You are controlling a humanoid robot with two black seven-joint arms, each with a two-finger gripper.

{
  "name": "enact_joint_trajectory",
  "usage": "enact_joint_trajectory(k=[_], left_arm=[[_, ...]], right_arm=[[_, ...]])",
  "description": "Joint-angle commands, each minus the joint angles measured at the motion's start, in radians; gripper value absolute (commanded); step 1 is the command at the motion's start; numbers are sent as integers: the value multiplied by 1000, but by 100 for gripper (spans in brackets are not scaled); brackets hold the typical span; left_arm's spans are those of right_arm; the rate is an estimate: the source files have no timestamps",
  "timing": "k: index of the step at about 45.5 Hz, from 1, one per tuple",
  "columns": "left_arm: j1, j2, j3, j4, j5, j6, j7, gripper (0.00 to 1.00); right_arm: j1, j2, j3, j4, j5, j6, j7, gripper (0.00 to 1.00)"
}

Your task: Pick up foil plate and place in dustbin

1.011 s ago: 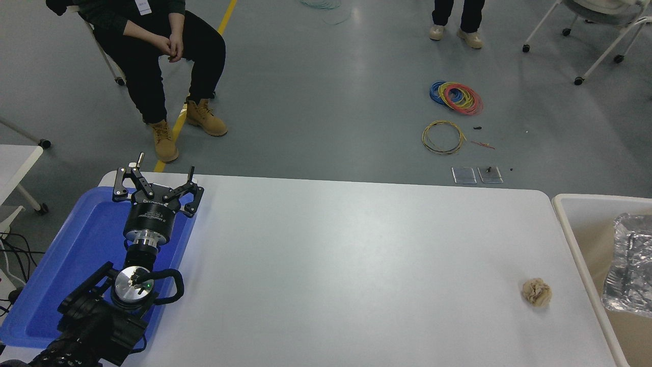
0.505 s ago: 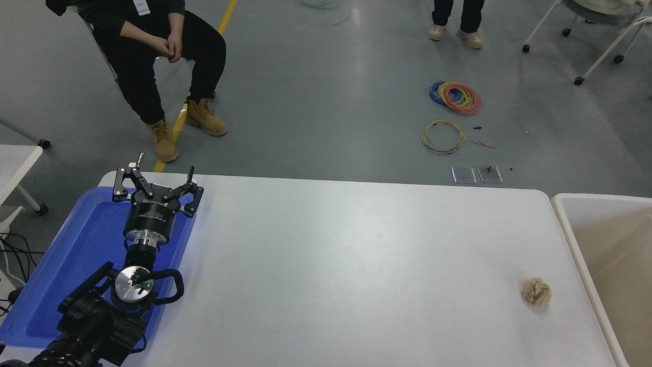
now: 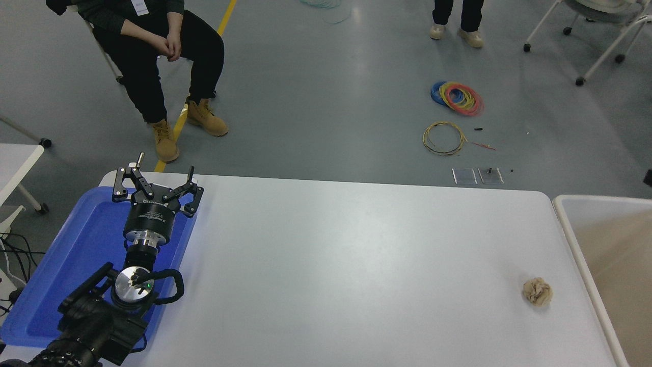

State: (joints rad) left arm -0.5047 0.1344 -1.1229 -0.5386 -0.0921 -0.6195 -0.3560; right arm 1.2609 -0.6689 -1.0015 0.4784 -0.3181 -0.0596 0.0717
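Head view shows no foil plate anywhere; none rests on the table [image 3: 356, 265]. One dustbin [image 3: 575, 239] stands off the right edge. One blue tray [image 3: 76, 244] lies at the left edge under the parked left gripper [image 3: 155, 178], jaws wide. One paper ball [image 3: 537, 292] sits near the right edge. Foil would likely be light, flimsy, best gripped by its rim.

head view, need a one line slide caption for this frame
Left gripper open over the blue tray; paper ball near the dustbin; no foil plate visible.
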Motion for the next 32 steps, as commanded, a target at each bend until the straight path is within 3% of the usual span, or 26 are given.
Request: enact_joint_trajectory(k=[1,13,22,32], left_arm=[[0,1,0,0,0,0,0,100],[0,1,0,0,0,0,0,100],[0,-1,0,0,0,0,0,100],[0,1,0,0,0,1,0,100]], right_arm=[[342,-21,-74,248,-1,110,0,100],[525,9,-72,403,-19,360,0,100],[583,20,-65,488,-85,415,0,100],[663,9,-85,601,-96,635,-3,100]])
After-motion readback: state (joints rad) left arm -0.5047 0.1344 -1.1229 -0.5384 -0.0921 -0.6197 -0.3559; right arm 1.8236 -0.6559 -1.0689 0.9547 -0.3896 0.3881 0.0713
